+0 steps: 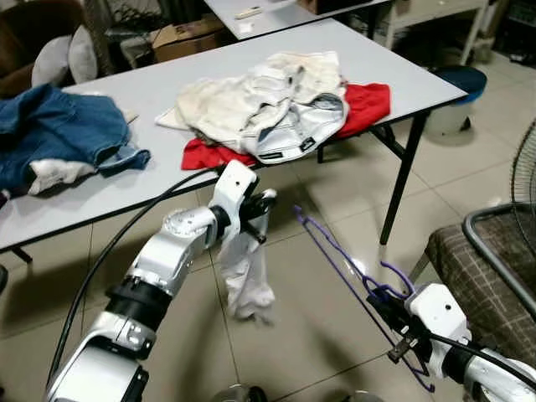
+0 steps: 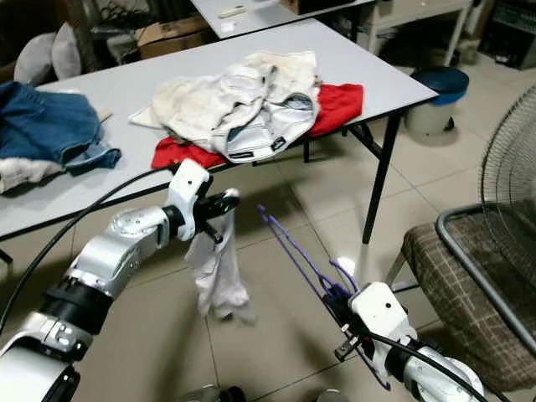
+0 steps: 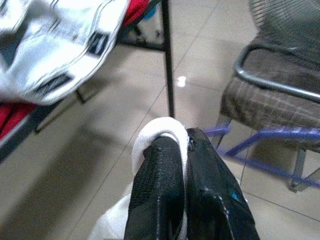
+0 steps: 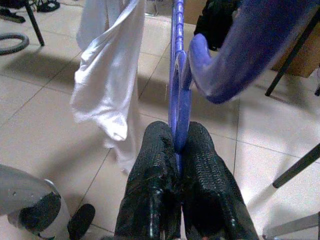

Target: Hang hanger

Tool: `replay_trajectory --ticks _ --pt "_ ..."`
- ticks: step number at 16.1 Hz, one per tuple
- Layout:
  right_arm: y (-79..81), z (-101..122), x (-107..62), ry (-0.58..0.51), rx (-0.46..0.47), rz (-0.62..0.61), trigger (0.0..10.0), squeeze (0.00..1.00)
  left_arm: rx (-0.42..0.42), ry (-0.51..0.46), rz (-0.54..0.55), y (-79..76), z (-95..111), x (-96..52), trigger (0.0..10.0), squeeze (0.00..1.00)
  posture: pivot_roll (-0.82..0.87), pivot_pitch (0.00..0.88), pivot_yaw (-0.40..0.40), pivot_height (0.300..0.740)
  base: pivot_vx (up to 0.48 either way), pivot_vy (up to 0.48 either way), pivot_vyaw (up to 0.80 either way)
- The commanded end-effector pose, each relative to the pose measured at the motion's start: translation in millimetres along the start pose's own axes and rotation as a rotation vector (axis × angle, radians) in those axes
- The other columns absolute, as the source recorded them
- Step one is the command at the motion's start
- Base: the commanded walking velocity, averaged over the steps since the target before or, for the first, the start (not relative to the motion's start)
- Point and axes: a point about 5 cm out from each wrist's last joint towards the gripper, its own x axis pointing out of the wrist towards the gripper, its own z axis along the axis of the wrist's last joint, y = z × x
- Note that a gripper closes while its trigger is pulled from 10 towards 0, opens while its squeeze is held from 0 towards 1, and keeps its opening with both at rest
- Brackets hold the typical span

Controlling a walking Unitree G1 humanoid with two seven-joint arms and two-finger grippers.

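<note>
1. Here, the left gripper [image 1: 261, 219] is raised in front of the table [image 1: 126, 84], just off its near edge, with its two fingers [image 3: 159, 190] pressed together on a fold of white cloth [image 1: 245, 280].
2. The cloth hangs limp from that pinch toward the tiled floor [image 1: 318, 335], clear of the table's edge.
3. The right gripper [image 4: 176, 145] is lower, to the robot's right, and its fingers are clamped on the purple hanger [image 1: 335, 255] near the base of the hook.
4. The hanger is held in the air between the two arms, its thin wire body stretching up and away from the right gripper toward the hanging cloth; its far tip ends near the cloth, but whether they touch cannot be told.
5. In the right wrist view the hanger's hook [image 4: 225, 60] curves close to the camera, and the cloth hangs just beside the purple wire.
6. On the table lies a heap of cream and white clothes [image 1: 268, 105] over a red garment [image 1: 368, 105], part of it drooping over the near edge.
7. Further to the left on the table sits a pile of blue jeans [image 1: 59, 134] with a bit of white fabric beneath it.
8. To the right of the right arm stands a chair [image 1: 477, 268] with a checked brown cushion and a grey tube frame, and a fan's wire grille [image 1: 526, 167] shows beyond it.
9. A pale bin with a blue top [image 1: 461, 84] stands behind the table's far right corner.
</note>
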Motion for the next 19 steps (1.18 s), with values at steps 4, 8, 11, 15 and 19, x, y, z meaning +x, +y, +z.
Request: replay_trajectory --ticks 4,8,11,15,19 --pt "5.2 18.0 -6.7 -0.029 -0.023 0.046 10.0 0.00 0.064 0.046 0.062 21.7 6.1 -5.9 0.0 0.00 -0.18 0.088 0.217 0.740 0.000 0.000 0.00" --pt "14.0 34.7 -14.8 -0.044 -0.025 0.218 10.0 0.00 0.052 0.053 0.182 36.9 0.3 -13.8 0.0 0.00 -0.17 0.072 0.133 0.740 0.000 0.000 0.00" --pt "6.4 34.2 2.6 -0.027 -0.013 0.212 10.0 0.00 0.053 -0.011 0.156 28.9 6.4 -16.1 0.0 0.00 -0.15 0.061 0.099 0.740 0.000 0.000 0.00" --pt "-9.9 32.2 22.3 0.011 0.012 0.115 10.0 0.00 0.082 -0.075 0.108 22.6 23.7 -24.7 0.0 0.00 -0.11 0.051 0.077 0.740 0.000 0.000 0.00" --pt "-5.3 34.0 25.8 -0.010 0.003 0.165 10.0 0.00 0.077 -0.097 0.137 21.6 33.0 -25.2 0.0 0.00 -0.10 0.051 0.070 0.740 0.000 0.000 0.00"
